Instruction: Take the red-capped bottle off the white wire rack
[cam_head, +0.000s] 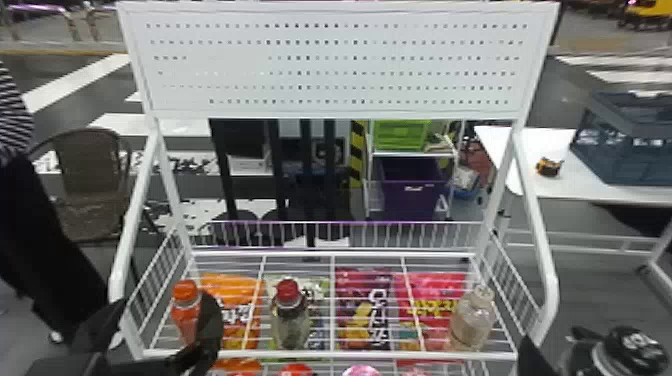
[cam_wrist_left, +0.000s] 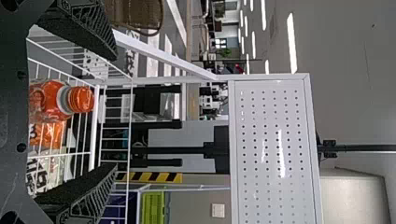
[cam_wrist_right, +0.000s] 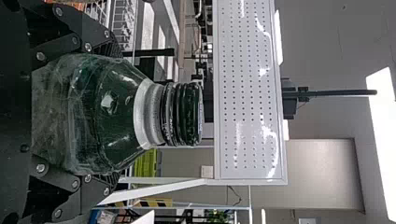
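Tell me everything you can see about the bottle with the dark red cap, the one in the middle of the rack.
The red-capped bottle looks like see-through plastic, with a ribbed dark red cap, a darker band below the neck and a paler, greenish lower body. It stands upright on the white wire rack, near the front rail, between the orange-capped bottle and the pale bottle. No gripper touches it.

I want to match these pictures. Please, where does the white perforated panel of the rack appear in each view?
Head view: white perforated panel, upper middle.
Left wrist view: panel sideways, beyond the open left gripper.
Right wrist view: panel sideways, beyond the black-capped bottle.
Shared landmark: green crate behind the rack.
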